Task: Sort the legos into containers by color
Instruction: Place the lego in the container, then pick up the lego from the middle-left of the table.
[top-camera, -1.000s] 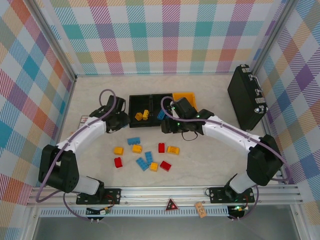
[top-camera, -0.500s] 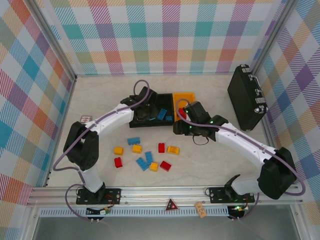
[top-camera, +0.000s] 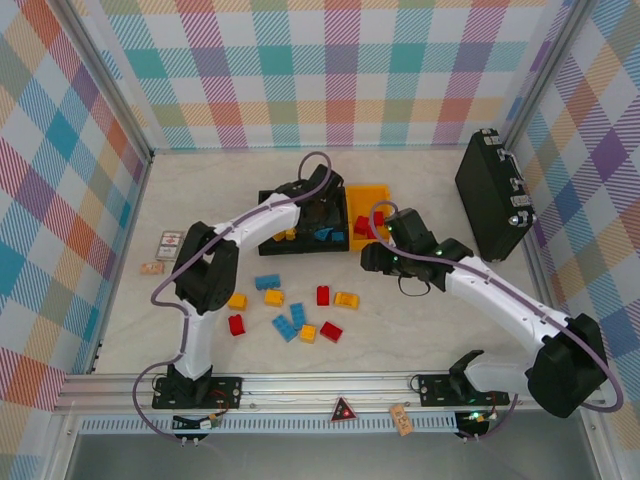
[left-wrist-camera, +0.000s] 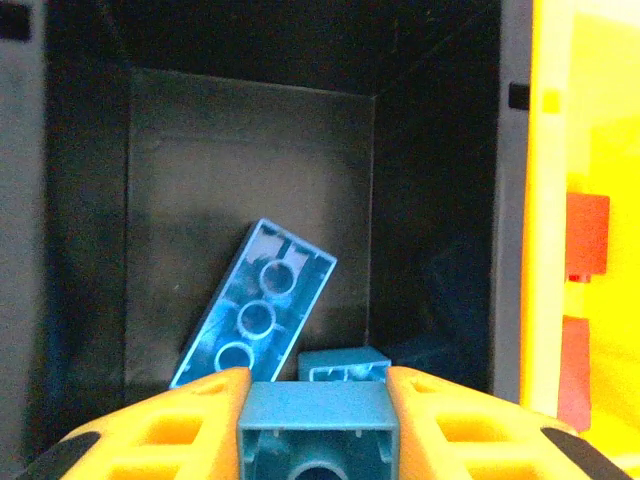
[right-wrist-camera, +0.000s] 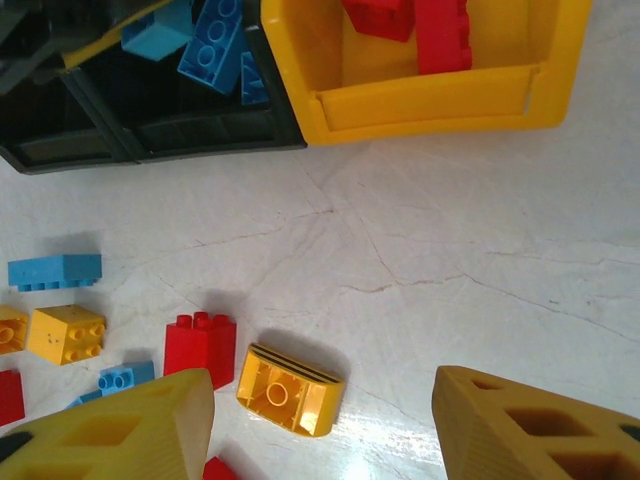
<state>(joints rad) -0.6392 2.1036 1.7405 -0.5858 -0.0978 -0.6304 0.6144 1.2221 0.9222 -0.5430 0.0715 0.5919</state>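
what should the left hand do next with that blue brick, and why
Probably open the left hand and let the blue brick drop. The brick is pinched between the fingers directly over the black bin, where other blue bricks lie, so the colour matches.

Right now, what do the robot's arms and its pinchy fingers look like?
The left arm and right arm are made of smooth white tubes with chunky black joints. A purple cable loops along the left one. The left gripper and right gripper each have two yellow-orange fingers with slot-shaped holes cut into them.
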